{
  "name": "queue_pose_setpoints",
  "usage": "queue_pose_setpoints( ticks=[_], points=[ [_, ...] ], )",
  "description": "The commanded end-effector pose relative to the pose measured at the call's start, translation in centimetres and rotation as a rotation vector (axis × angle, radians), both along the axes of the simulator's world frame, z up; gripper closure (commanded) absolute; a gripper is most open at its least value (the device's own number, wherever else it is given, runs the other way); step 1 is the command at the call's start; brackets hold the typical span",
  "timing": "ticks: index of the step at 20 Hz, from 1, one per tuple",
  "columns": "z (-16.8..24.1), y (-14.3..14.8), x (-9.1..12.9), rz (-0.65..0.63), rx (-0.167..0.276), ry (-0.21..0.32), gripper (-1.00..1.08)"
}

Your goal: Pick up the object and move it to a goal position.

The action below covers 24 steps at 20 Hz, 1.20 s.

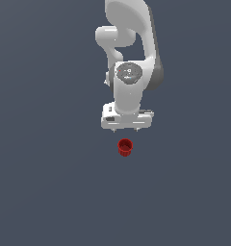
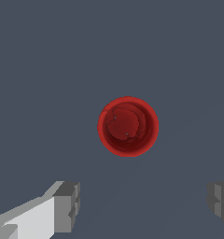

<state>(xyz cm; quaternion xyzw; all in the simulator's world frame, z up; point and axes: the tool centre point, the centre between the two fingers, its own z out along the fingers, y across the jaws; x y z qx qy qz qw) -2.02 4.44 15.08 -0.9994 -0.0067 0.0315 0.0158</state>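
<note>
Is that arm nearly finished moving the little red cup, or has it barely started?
Barely started. Done: the gripper is placed above the red cup, its fingers spread wide open. In hand: nothing yet; the cup sits upright on the dark floor, untouched, seen from above in the wrist view. Left: lowering around the cup, closing on it, lifting it and carrying it to the goal, which no picture shows.

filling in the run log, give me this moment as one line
phase: pre-grasp | gripper: open, empty, above the cup | red cup: upright, untouched, opening up | goal: not visible
</note>
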Motion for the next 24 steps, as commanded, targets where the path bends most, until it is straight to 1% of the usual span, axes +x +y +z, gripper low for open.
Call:
queue_pose_setpoints(
  ticks=[1,7,18,24],
  points=[
    [-0.3,0.0,0.2,-0.028,-0.002,-0.002,-0.92],
    [-1.2,0.1,0.8,-0.131,-0.011,-0.009,-0.92],
    [-3.8,0.3,2.3,-0.403,-0.034,-0.033,-0.92],
    [-4.7,0.3,2.8,-0.508,-0.043,-0.045,-0.92]
  ],
)
